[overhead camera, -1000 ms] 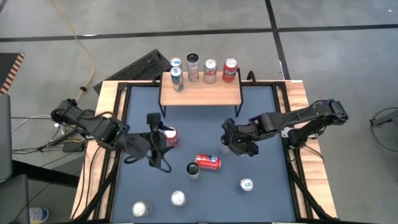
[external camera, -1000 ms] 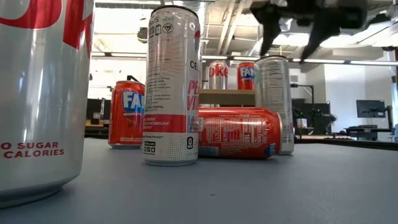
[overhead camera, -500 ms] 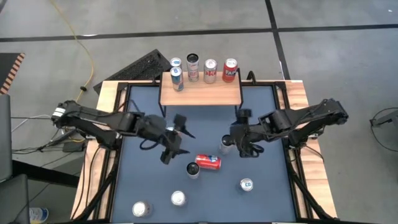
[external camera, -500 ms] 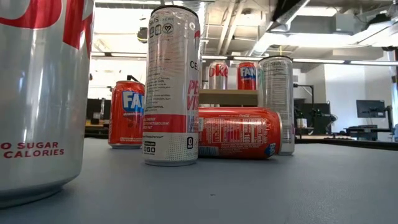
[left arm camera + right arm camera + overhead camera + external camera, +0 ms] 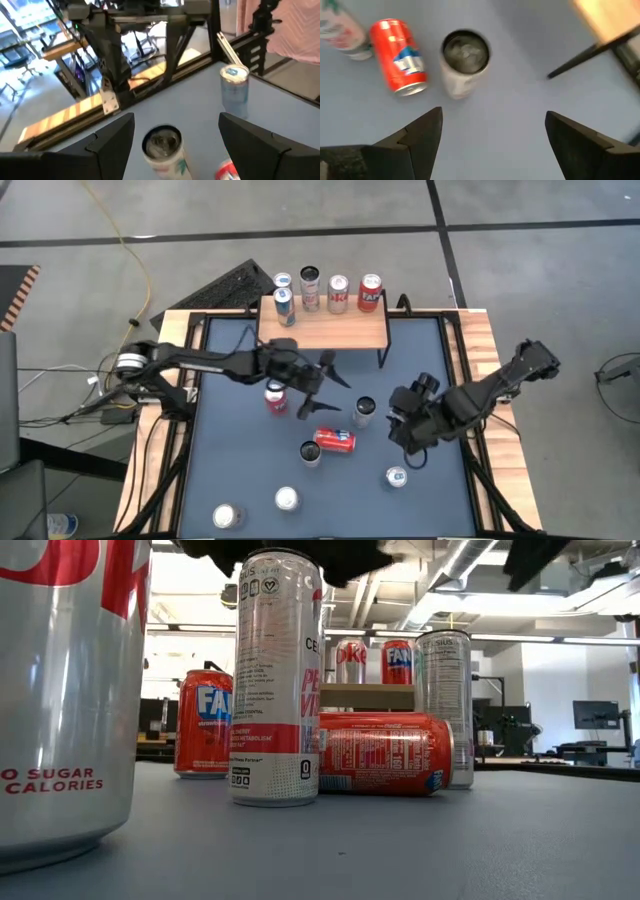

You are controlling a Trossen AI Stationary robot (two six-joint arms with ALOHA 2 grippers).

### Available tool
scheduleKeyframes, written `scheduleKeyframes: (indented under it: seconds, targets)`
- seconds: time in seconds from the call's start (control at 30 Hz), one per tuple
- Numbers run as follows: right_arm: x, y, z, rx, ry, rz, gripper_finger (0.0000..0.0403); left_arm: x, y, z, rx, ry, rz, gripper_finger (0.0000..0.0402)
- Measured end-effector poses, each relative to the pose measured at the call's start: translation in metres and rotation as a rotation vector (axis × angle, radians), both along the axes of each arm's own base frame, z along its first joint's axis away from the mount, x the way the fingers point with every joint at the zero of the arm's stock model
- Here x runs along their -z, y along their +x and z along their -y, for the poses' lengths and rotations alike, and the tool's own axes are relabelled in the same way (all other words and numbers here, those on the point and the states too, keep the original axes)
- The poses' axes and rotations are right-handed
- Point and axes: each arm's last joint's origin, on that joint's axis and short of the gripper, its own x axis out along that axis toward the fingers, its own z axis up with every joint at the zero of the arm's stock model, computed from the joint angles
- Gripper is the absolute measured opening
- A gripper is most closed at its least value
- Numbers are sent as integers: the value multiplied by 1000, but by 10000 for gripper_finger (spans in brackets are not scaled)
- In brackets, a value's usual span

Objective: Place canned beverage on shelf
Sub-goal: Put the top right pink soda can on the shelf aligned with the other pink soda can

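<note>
The shelf (image 5: 322,328), a wooden top on black legs, stands at the table's far edge with several cans upright along its back. A tall silver can (image 5: 364,412) stands upright mid-table; it also shows in the left wrist view (image 5: 162,145) and the right wrist view (image 5: 465,55). A red can (image 5: 335,440) lies on its side near it. My left gripper (image 5: 322,386) is open and empty, just left of the silver can and above the table. My right gripper (image 5: 402,432) is open and empty, right of the silver can.
A red can (image 5: 275,397) stands behind my left gripper. A tall white can (image 5: 311,452) stands beside the lying red one. More cans stand near the front edge: one blue-topped (image 5: 397,477) and two silver (image 5: 287,499), (image 5: 228,515). The shelf's black leg (image 5: 590,55) is close by.
My left gripper has swept toward the table's right edge, from beside the standing red can, over it, to a spot close to the silver can. My right gripper has drawn back from above the silver can slightly to the right and up. No can has moved.
</note>
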Motion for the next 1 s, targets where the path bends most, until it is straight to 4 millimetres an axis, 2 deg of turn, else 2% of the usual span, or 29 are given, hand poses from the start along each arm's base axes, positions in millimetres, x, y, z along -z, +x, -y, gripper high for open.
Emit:
scheduleKeyframes:
  seconds: [0.17, 0.3, 0.57, 0.8, 1.0]
  targets:
    - [10, -12, -17, 49, 37, 37, 330, 29, 19, -2, -9, -30, -21, 279]
    - [19, -20, -27, 75, 43, 56, 330, 43, 28, -6, -13, -47, -15, 279]
    - [36, -18, -38, 94, 77, 162, 330, 46, 38, -29, -124, -123, -61, 279]
    - [51, -3, -30, 138, 48, 267, 330, 52, 45, -36, -116, -151, -131, 279]
    - [74, 13, -17, 205, 39, 304, 331, 56, 45, -34, -84, -175, -161, 279]
